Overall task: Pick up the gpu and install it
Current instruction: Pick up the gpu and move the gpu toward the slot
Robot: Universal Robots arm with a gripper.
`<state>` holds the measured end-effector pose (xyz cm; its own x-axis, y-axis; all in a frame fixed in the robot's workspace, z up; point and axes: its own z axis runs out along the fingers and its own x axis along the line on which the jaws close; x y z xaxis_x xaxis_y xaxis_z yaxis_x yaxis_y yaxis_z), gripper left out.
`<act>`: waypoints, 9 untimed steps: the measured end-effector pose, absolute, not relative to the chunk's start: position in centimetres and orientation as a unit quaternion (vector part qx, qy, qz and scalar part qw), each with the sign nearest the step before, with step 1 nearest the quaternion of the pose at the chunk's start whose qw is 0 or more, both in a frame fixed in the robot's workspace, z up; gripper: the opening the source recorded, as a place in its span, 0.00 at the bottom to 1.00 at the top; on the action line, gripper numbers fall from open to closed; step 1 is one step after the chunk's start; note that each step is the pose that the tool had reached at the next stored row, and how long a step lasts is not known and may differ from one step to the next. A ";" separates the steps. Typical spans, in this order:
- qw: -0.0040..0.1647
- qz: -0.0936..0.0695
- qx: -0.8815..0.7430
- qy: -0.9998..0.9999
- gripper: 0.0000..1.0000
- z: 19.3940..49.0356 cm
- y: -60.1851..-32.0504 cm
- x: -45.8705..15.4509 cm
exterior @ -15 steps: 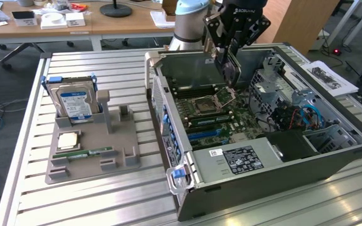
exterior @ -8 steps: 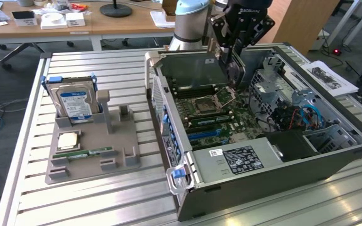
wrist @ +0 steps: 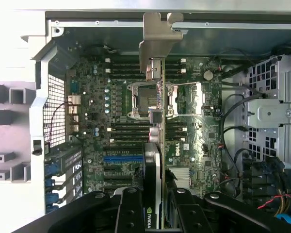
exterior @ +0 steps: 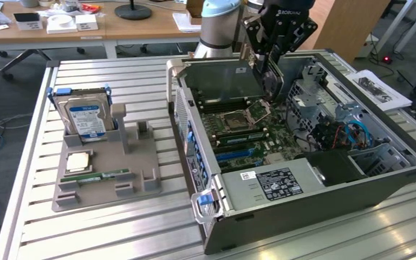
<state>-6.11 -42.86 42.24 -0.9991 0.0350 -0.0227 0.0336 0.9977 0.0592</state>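
Note:
My gripper [exterior: 272, 53] hangs over the open computer case [exterior: 305, 187], shut on the gpu [exterior: 268, 76]. The card hangs edge-on beneath the fingers, above the motherboard [exterior: 246, 125] near the processor socket. In the wrist view the gpu [wrist: 155, 160] shows as a thin green edge with a black cooler. Its silver end bracket [wrist: 157, 43] points toward the case's far wall, and my gripper [wrist: 155, 209] clamps it between two black fingers [wrist: 130, 211]. The card sits clear above the board, over the socket and the blue slot [wrist: 122, 158].
A grey parts holder [exterior: 139, 173] on the slatted metal table, at the exterior view's left, carries a hard drive [exterior: 85, 116], a processor [exterior: 78, 161] and a memory stick [exterior: 96, 176]. Drive cages and cables [exterior: 342, 130] fill the case's right side. Papers [exterior: 378, 89] lie beyond it.

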 end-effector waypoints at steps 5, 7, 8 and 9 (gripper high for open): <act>0.012 0.029 0.017 0.999 0.27 42.2 -42.9 -5.9; 0.012 0.029 0.017 0.999 0.27 42.2 -42.9 -5.5; 0.012 0.029 0.017 0.999 0.27 42.2 -42.9 -5.4; 0.012 0.029 0.017 0.999 0.27 42.2 -42.9 -5.2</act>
